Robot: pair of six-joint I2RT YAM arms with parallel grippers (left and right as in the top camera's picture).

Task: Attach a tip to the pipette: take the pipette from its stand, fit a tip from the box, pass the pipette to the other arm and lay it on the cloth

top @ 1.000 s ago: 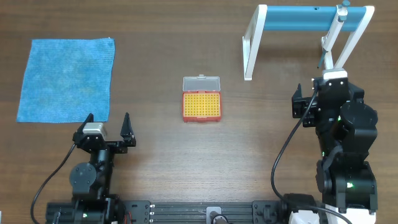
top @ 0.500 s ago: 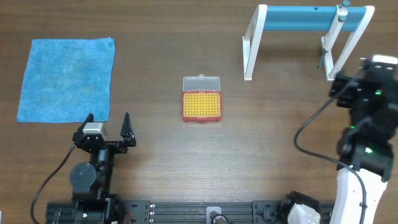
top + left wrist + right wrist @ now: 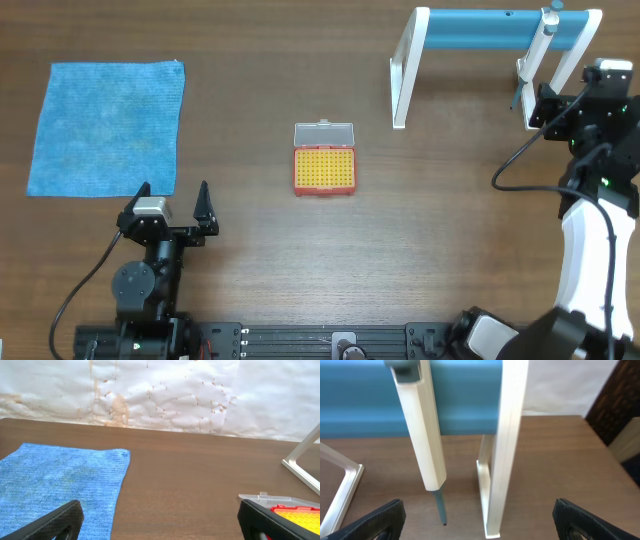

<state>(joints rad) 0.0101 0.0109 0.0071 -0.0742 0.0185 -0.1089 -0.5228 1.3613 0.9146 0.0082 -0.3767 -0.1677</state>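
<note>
Hanging from the blue-barred stand (image 3: 480,30) at the far right, the white pipette (image 3: 536,55) points its grey shaft down just beside the stand's right leg. The right gripper (image 3: 540,108) faces it, fingers spread wide (nothing between them). Mid-table sits the orange tip box (image 3: 323,170), lid open. The left gripper (image 3: 172,190), likewise spread and empty, hovers near the blue cloth (image 3: 105,128).

Brown wood-grain tabletop (image 3: 250,270), with a crinkled, stained white backdrop (image 3: 200,390) along its far edge.
</note>
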